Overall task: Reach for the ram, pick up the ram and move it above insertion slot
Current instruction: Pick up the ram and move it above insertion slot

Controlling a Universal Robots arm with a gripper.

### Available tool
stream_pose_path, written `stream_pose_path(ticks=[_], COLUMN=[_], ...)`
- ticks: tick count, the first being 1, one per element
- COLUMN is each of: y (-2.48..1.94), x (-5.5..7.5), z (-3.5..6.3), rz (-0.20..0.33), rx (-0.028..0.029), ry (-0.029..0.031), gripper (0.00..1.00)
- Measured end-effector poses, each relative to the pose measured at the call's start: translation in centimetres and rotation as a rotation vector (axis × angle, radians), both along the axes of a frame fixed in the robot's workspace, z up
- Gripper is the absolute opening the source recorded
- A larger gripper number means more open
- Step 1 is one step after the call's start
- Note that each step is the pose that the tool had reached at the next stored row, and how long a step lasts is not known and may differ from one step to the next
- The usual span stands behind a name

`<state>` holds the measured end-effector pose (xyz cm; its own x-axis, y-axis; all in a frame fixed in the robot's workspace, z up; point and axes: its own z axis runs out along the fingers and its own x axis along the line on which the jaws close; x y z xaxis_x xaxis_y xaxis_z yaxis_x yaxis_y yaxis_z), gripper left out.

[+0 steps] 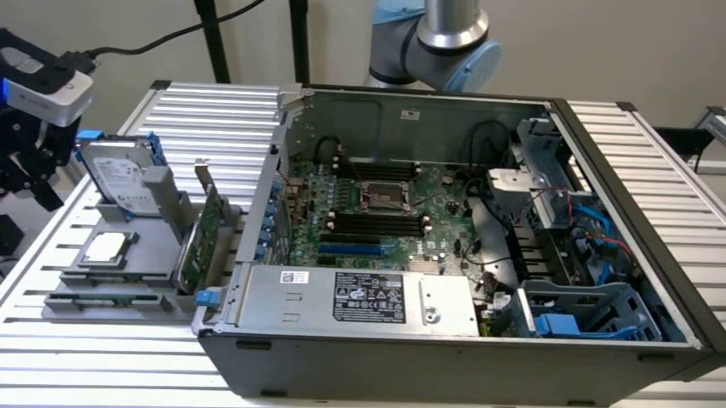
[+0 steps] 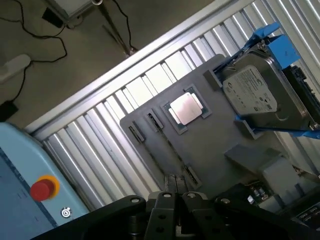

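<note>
A black two-fingered gripper [image 2: 175, 183] hangs over a flat grey plastic fixture plate [image 2: 215, 132]. Its fingertips are drawn close together, with nothing clamped between them. In the exterior view its dark body sits at about 9 o'clock, under a white-and-grey camera block [image 1: 46, 85] with a black cable.

The ram [image 1: 108, 299], a long thin dark-green stick, lies seated in a holder along the fixture plate's 6 o'clock edge in the exterior view. It is apart from the gripper and untouched. In the wrist view the gripper's tips line up just beside one end of that holder.

On the same plate, a square silver processor chip [image 1: 104, 247] rests at 12 o'clock from the ram. Farther toward 12 o'clock, a silver hard drive in a blue carrier [image 1: 119, 174] leans upright. A green expansion card with a metal bracket [image 1: 204, 234] stands on edge at the plate's 3 o'clock side.

The plate rests on a ribbed aluminium surface [image 1: 216, 119]. At 3 o'clock from it stands an open dark-grey computer case [image 1: 454, 361], which holds a green motherboard [image 1: 443, 191] with black memory slots [image 1: 375, 223].

In the wrist view a red button on a yellow ring [image 2: 42, 189] sits on a pale blue box.
</note>
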<state>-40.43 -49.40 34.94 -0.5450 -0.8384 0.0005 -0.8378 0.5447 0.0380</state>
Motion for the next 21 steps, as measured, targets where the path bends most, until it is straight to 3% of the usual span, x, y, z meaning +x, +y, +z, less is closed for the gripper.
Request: stream_pose_path(ticks=[6, 13, 21], y=[0.00, 0.00, 0.00], x=[0.00, 0.00, 0.00], z=[-0.01, -0.04, -0.08], rz=[0.108, 0.236, 0.382], rx=[-0.0001, -0.0005, 0.0002], ry=[-0.0024, -0.0113, -0.0140], gripper=[0.11, 0.11, 0.11])
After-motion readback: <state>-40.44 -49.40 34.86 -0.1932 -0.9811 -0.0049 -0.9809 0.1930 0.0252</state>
